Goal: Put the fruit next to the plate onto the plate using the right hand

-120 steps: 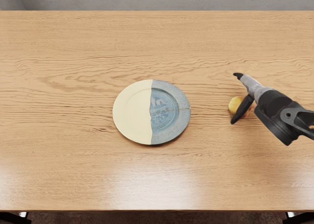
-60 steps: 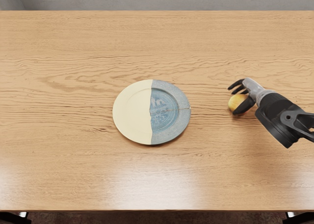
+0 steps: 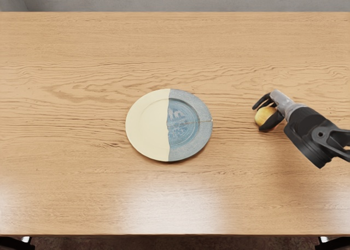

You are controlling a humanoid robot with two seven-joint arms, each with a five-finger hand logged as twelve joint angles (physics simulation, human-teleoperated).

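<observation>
Right hand (image 3: 273, 109) clamped on the yellow fruit (image 3: 263, 115), well off to the right of the plate (image 3: 146, 124)

Big wooden table (image 3: 82, 195) fills the whole view, with the round plate sitting about mid-table, half cream and half blue-grey with a faint pattern, nothing on it. The chunky dark forearm (image 3: 309, 138) comes in from the right edge, further from the plate than the hand is. The black fingers (image 3: 261, 102) are curled tight over the fruit's top and the thumb is hooked under its near side, so it's a proper grasp, not a loose hover. The fruit is small, roundish and yellow with a slightly orange patch, mostly peeking out on the plate-facing side. Can't tell if it's actually off the wood.
</observation>
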